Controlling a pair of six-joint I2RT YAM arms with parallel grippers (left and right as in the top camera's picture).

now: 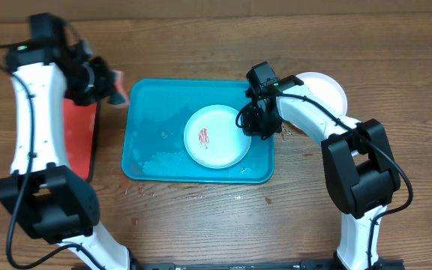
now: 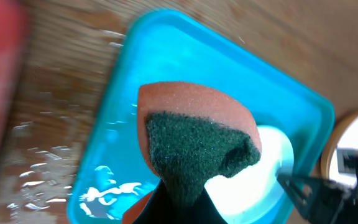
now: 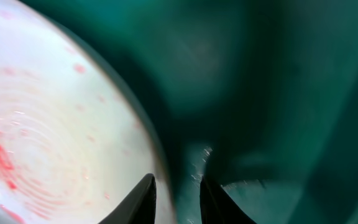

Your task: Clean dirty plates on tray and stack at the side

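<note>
We see the tray [image 1: 137, 135] lying in the middle of the wooden surface [image 1: 201, 217], with one white plate [image 1: 220, 146] inside it, a little toward 3 o'clock from the tray's centre. A red smear [image 1: 204, 137] marks the plate just to the 9 o'clock side of its middle, and the right wrist view shows fainter red specks spread across its face. Water beads and foam [image 1: 158, 159] sit on the tray floor at about 7 o'clock from the plate.

The right fingers [image 1: 255, 118] are down at the plate's rim at roughly 2 o'clock. From the right wrist we see them only narrowly apart, with the rim running up between them. We cannot tell whether they actually pinch it.

The left fingers [image 1: 100, 81] hang above the tray's 10 o'clock corner, closed on a sponge [image 2: 194, 134] that is orange with a dark green scrubbing face.

A second plate [image 1: 328, 88], which looks white, rests on the surface beyond the tray's 1 o'clock corner, partly hidden by the right arm. A red tray [image 1: 77, 139] lies just beside the teal one at 9 o'clock, under the left arm.
</note>
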